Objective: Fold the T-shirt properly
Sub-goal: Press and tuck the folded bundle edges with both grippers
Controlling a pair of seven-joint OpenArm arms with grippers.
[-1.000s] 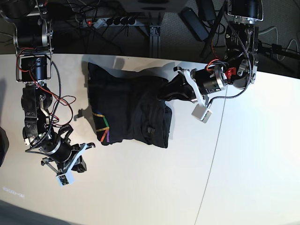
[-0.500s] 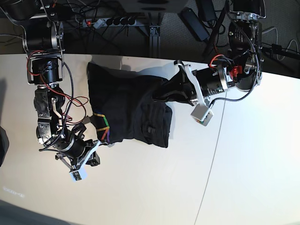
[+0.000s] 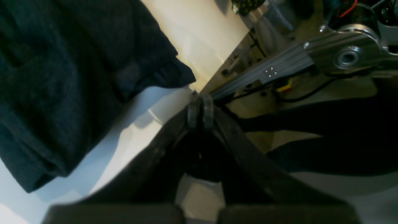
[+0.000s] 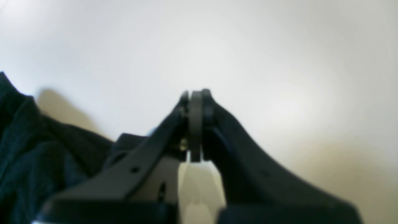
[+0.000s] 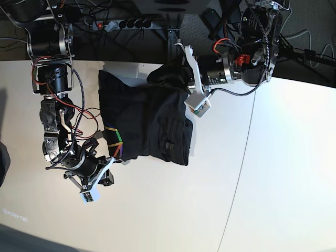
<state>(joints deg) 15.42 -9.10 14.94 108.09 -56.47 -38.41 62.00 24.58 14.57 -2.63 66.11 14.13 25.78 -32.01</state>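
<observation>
Folding stage | T-shirt bunched on desk | left end effector and right end effector both closed, empty | next I regrip an edge.

I am looking for words and numbers, and I am not finding any that I can read. The T-shirt is showing a small print of colored lines, but it is only lines, not letters. A small marking is sitting on the desk, and it is too tiny for me to read. In both wrist views I am seeing no writing at all.
</observation>
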